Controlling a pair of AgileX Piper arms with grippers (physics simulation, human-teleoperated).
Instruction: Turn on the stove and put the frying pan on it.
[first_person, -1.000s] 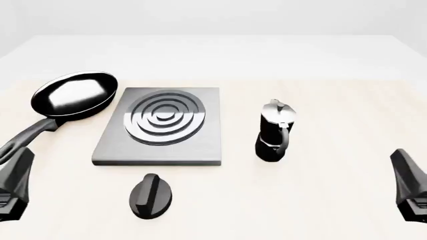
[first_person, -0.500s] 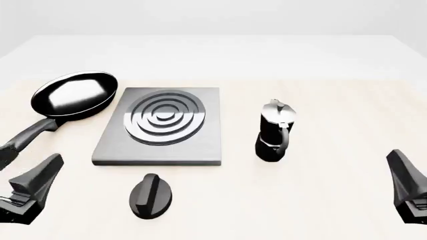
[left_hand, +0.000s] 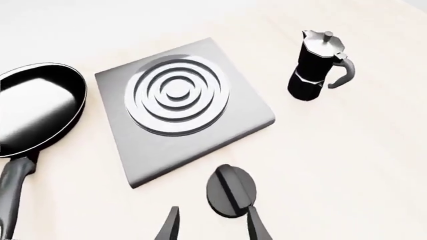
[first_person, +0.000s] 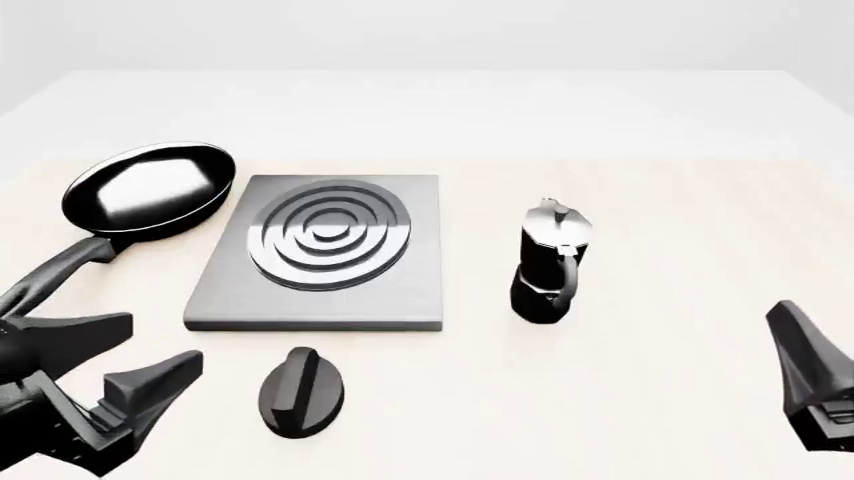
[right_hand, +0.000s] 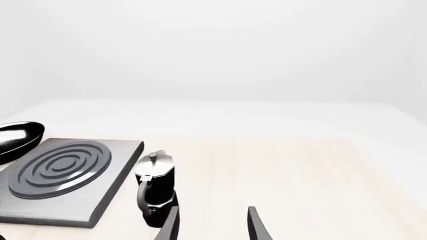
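Stove slab (first_person: 320, 255): flat grey square lying on the table (first_person: 641, 200), left of centre in the front view; raised silver rings on top, nothing resting on them.
Knob (first_person: 302, 390): black, teardrop-shaped, separate from the slab, on the table just on the near side of its front edge; its ridge runs roughly front to back.
Frying pan (first_person: 150, 190): glossy black, upright on the table just beside the slab's far left corner; whether rim and slab touch cannot be told. Handle (first_person: 54, 270) curves back toward the near left.
Moka pot (first_person: 550, 262): black base, silver top, upright, to the right of the slab and apart from it.
Left gripper (first_person: 140, 350): low at the near left, fingers spread apart, nothing between them; tips point toward the knob, near it but not touching. In the left wrist view the knob (left_hand: 230, 190) sits just ahead of the finger gap.
Right gripper (right_hand: 210, 225): at the near right edge, well apart from every object; fingers apart in its wrist view, holding nothing.
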